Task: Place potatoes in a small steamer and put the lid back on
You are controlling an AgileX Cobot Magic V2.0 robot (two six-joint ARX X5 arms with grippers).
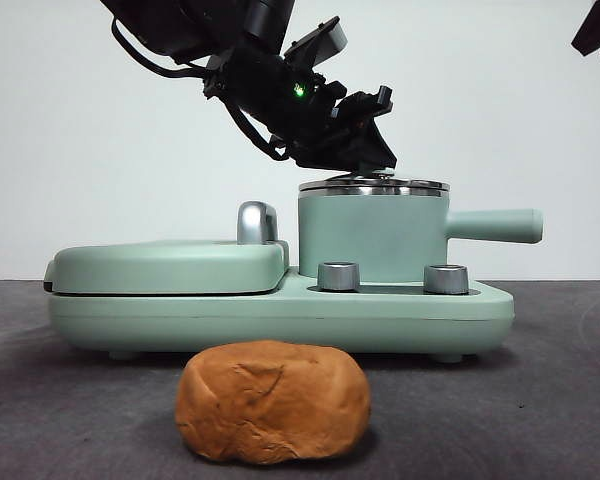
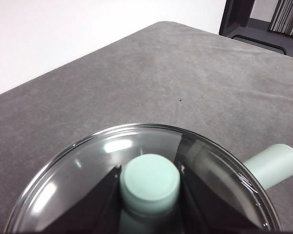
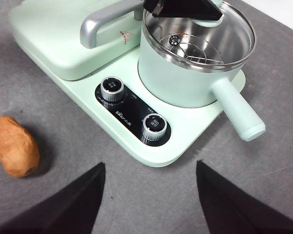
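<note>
Left hand [image 2: 150, 187] grips the lid [image 2: 88, 165] knob — dial-panel writing [image 3: 123, 117] unreadable.

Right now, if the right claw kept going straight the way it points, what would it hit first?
Probably the cooker, around its knobs or the pot; nothing lies between its open jaws. Depth is unclear, so the base's near edge could come first.

The grey felt-like tabletop [image 3: 283, 161] carries the mint green cooker base [image 3: 185, 139] and, beside it, the potato [image 3: 12, 146], lying well clear of any gripper fingers.

Black arm [image 1: 280, 90], looped cables, green indicator light
</note>
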